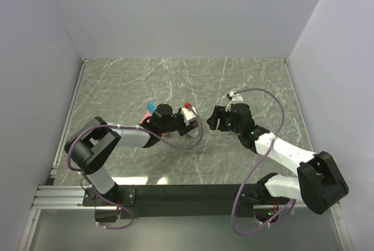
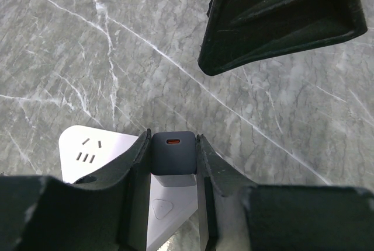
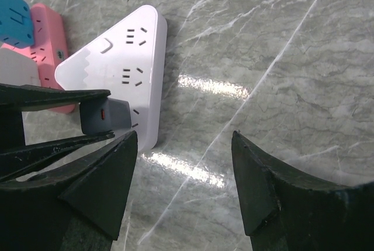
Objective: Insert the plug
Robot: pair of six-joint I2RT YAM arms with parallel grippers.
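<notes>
My left gripper (image 2: 172, 141) is shut on the plug (image 2: 172, 153), a dark grey block with an orange port on its end face. It holds the plug over the near corner of the white triangular power strip (image 2: 87, 153). In the right wrist view the plug (image 3: 105, 117) sits at the strip's (image 3: 125, 67) lower edge, next to a socket's slots; its prongs are hidden. My right gripper (image 3: 184, 143) is open and empty, just right of the strip, over bare table. In the top view the left gripper (image 1: 188, 117) and right gripper (image 1: 211, 118) face each other closely.
A pink power strip (image 3: 49, 46) and a blue one (image 3: 11, 20) lie just beyond the white strip, also seen in the top view (image 1: 147, 114). The right gripper's finger (image 2: 280, 17) is close beside the left gripper. Purple cables loop beside both arms. Walls enclose the marble table (image 1: 257, 82).
</notes>
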